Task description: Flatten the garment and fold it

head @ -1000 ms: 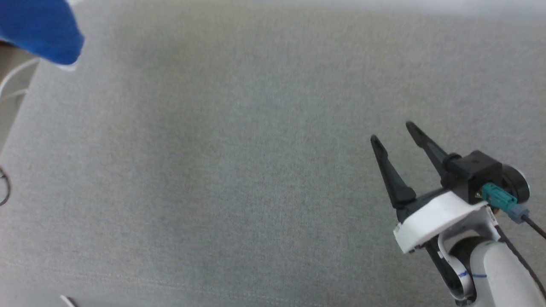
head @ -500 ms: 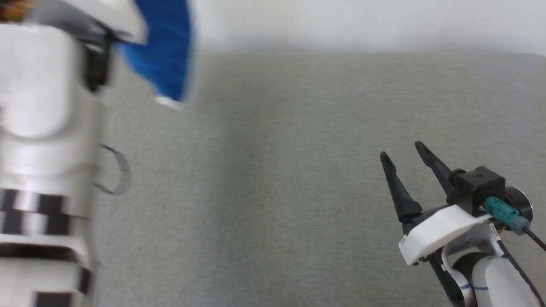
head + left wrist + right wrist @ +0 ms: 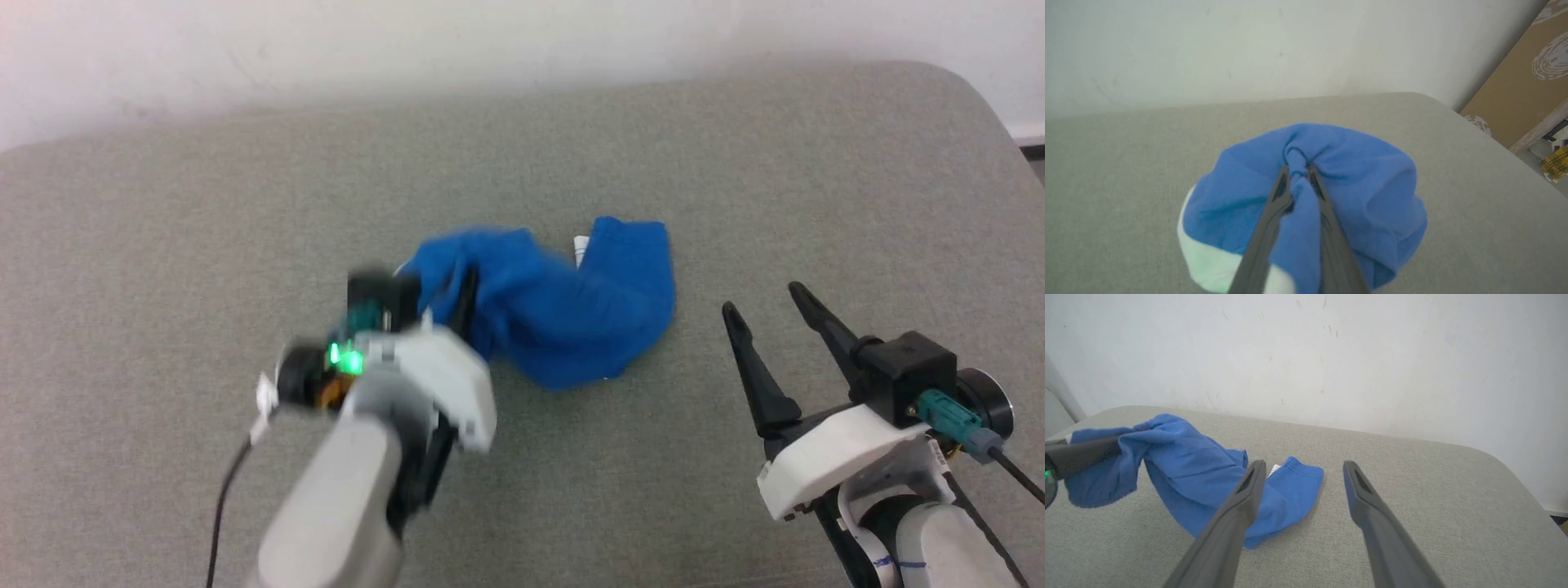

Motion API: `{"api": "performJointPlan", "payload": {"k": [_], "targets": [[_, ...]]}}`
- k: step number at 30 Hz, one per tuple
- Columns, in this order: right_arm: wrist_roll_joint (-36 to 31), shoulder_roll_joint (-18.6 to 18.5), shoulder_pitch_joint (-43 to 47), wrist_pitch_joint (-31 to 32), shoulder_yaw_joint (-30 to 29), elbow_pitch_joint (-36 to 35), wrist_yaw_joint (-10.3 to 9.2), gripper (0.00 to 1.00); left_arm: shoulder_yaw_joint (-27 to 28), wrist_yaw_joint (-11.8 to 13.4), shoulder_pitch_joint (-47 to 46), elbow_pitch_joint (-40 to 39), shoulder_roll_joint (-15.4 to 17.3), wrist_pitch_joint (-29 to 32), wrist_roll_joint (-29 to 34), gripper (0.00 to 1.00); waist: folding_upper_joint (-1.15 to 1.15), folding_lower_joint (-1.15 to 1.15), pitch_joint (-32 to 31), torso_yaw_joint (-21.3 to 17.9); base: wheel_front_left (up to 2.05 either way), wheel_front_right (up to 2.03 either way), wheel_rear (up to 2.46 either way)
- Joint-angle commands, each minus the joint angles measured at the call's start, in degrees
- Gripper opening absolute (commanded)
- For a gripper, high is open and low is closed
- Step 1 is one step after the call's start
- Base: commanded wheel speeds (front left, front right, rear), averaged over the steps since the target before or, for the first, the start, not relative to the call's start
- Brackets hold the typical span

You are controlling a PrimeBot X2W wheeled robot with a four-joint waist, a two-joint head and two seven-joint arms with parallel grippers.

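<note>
Grey cushion (image 3: 163,245): carries everything. Its far edge runs along a pale wall (image 3: 490,41), and its far right corner is rounded.
Left gripper (image 3: 461,304): fingers are pinched nearly together on a gathered fold of the shorts. The fabric bulges round them in the left wrist view, and the gripper is blurred in the head view.
Why that grip: it looks like a pinch on a bunch rather than a hem. That suits lifting the cloth but not spreading it.
Shorts (image 3: 571,314): crumpled near the cushion's middle, a little toward the far edge. The left end is raised clear by the pinch and the right end lies on the cushion. White trim (image 3: 1208,261) peeks from under the blue.
Right gripper (image 3: 759,300): fingers are wide and hold nothing. It sits just right of the shorts without touching them, toward the near right corner.
Why it waits: it is probably placed to take the free right end, so both arms can pull the cloth flat.
Stage: the shorts are not yet flat, and no fold is made.
</note>
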Motion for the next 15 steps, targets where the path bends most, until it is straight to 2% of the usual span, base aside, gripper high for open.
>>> {"api": "performJointPlan", "payload": {"k": [1,4,5,6,15], "targets": [[-0.39,0.3,0.37,-0.47,0.31,0.15,-0.11,1.0,-0.47,1.28,6.25,-1.58,1.13,0.68,-0.46,0.0,0.0,0.0,1.31,-0.82,0.0,0.0,0.0],[-0.24,0.37,0.01,-0.67,0.49,0.71,-0.11,1.0,-1.06,2.5,13.32,-3.43,2.52,1.71,-0.64,0.0,0.0,0.0,1.67,-0.63,0.0,0.0,0.0],[-0.15,0.38,-0.15,-0.72,0.58,0.9,-0.11,1.0,-1.35,2.53,14.96,-4.06,2.96,1.86,-0.64,0.35,0.0,0.0,1.7,-0.46,0.0,0.0,0.0],[-0.08,0.39,-0.28,-0.74,0.64,1.09,-0.11,1.0,-1.81,2.38,16.19,-4.72,3.5,1.96,-0.43,1.0,0.0,0.0,1.64,-0.26,0.0,0.0,0.0],[0.23,0.44,0.06,-0.17,1.0,1.49,-0.11,1.0,-3.06,1.87,20.32,-15.29,5.62,-2.23,1.11,1.0,0.0,0.0,-1.19,1.27,0.0,0.0,0.0]]}}
